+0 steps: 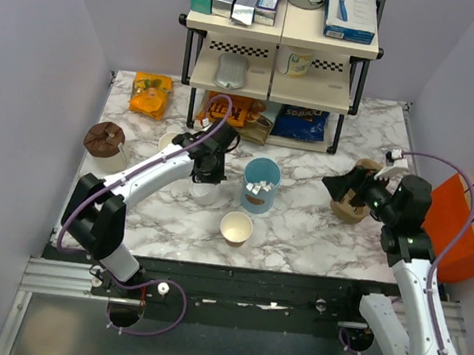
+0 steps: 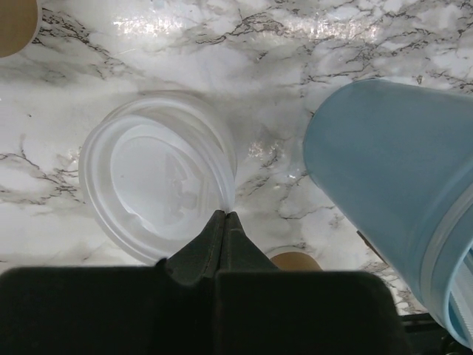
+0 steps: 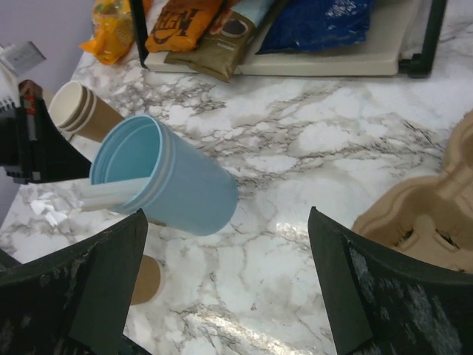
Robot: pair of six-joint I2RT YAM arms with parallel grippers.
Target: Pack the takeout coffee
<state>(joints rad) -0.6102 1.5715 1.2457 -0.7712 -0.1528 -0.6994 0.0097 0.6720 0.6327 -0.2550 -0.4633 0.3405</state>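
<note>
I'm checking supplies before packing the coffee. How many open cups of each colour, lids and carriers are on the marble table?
Tan cups: about 4
Blue cup: 1
Lids: at least 2
Carrier: 1
Total: about 8
Brown bundle at the left edge: kind unclear, not counted.

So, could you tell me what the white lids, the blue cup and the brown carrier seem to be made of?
The lids look like thin translucent white plastic: glossy, with moulded rings. The blue cup seems plastic, smooth and matte with a ribbed rim, though coated paper is possible. The carrier looks like moulded paper pulp: dull brown, rough, softly rounded.
</note>
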